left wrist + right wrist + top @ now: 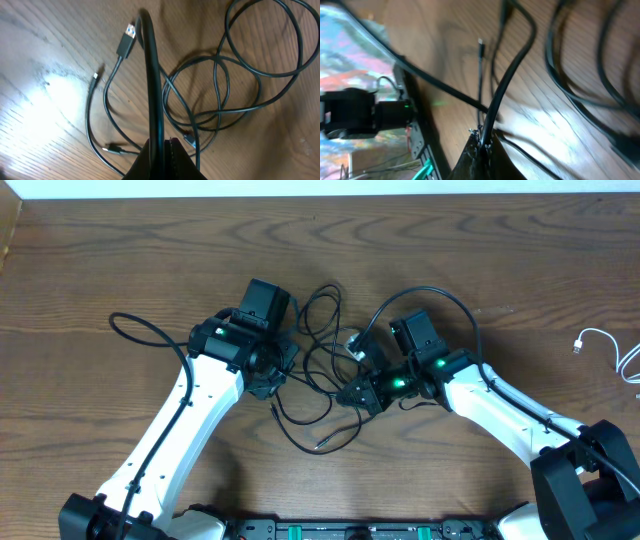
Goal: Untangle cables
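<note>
Overhead, I see the black cables knotted between my left gripper and right gripper, both about equally near. The white cable lies well apart by the right edge, with bare table to the left. Left wrist: jaws pinched shut on one black strand running straight ahead, loops to its right. Right wrist: jaws clamped on a second strand, loops rightward
</note>
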You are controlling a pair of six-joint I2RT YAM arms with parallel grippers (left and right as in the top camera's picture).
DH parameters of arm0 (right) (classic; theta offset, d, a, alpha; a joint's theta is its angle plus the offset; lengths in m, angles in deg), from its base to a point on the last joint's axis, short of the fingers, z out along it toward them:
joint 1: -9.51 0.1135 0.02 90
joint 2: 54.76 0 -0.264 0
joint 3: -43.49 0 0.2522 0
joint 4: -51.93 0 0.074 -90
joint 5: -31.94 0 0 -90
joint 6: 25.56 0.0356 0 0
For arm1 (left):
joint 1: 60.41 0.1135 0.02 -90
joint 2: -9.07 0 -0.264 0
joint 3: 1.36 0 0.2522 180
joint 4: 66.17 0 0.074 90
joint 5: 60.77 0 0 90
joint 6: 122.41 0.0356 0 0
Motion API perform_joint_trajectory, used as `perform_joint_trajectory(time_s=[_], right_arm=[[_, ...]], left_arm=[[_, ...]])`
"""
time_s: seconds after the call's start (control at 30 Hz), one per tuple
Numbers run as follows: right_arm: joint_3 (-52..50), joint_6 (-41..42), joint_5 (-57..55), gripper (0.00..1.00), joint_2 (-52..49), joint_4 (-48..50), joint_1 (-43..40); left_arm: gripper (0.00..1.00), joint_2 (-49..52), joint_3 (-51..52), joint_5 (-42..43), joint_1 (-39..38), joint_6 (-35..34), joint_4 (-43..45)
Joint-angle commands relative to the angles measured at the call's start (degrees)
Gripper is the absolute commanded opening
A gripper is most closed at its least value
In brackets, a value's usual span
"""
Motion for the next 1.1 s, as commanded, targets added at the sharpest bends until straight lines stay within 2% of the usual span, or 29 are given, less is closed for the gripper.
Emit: perform_joint_trajectory(time_s=[0.0,0.27,0.67,0.8,1.07], right_arm=[[0.2,-1.8,5.6,0.01,0.6,2.3,0.3],[0.2,-1.8,5.4,0.04,0.6,6.6,0.3],[0.2,-1.8,0.8,0.1,0.6,8.3,2.3],[0.2,-1.8,-1.8,0.15,0.6,9.2,3.6],[0.2,-1.8,-9.2,0.31,0.6,9.7,5.2]], left_arm=[[0.08,0.7,0.5,1.9,-0.1,-3.5,-0.8],[0.08,3.0,0.5,8.4,-0.1,-3.5,-0.5],[0.08,4.0,0.5,12.5,-0.1,-3.5,0.6],[0.08,4.0,0.5,14.0,-0.1,-3.5,0.6],[0.08,4.0,0.5,16.9,-0.1,-3.5,0.6]])
